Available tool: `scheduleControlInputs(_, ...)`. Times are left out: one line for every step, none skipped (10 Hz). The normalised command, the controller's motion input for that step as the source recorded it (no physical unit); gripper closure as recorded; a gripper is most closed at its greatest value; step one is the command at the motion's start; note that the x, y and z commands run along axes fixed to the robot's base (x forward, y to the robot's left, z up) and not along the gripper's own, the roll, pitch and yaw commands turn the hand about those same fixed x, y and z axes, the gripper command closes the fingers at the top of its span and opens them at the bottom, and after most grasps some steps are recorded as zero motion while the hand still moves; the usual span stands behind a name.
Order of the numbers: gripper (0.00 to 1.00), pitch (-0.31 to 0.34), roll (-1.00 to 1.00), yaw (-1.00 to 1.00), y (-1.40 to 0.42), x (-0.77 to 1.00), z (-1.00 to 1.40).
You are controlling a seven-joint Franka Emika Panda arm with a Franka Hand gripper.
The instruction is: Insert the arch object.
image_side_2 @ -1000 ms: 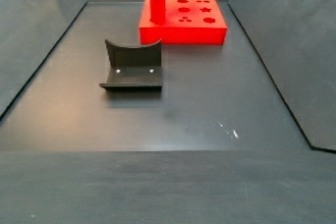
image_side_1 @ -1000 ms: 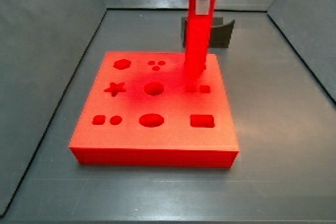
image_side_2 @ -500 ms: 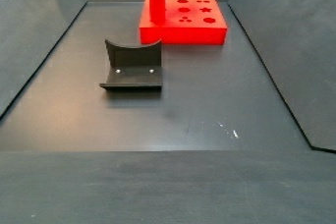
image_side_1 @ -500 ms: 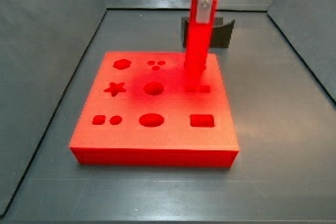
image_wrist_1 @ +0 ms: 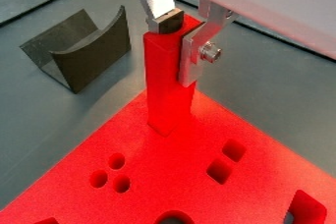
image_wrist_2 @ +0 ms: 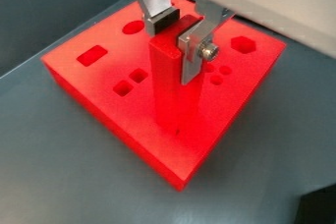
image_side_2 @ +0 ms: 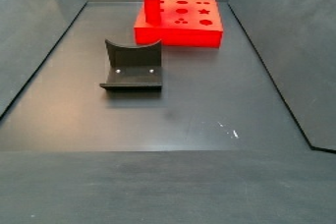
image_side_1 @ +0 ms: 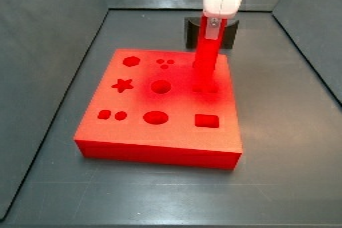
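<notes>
Nearest, the fixture [image_side_2: 132,68] stands mid-floor, apart from the work. Beyond it, the red board [image_side_1: 134,122] lies toward the far edge of the floor. The arch object [image_wrist_1: 168,85] stands upright on the board, long axis vertical, directly below the gripper [image_wrist_1: 180,29], whose fingers clamp its top. Both wrist views show the grip; a side view [image_side_1: 207,57] shows the lower end at the board surface, seating depth unclear.

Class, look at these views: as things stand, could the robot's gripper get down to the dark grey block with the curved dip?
Probably not yet. The gripper is shut on the upright slim red bar over the red board. The dark grey block lies unobstructed on the floor.
</notes>
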Motion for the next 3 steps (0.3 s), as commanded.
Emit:
scheduleControlInputs(1.00, 0.099, 0.03, -0.13, 0.00, 0.11, -0.31)
scheduleControlInputs(1.00, 0.080, 0.00, -0.11, 0.00, 0.09, -0.25)
scheduleControlInputs(1.00, 0.000, 0.00, 0.00, 0.00, 0.00, 0.00)
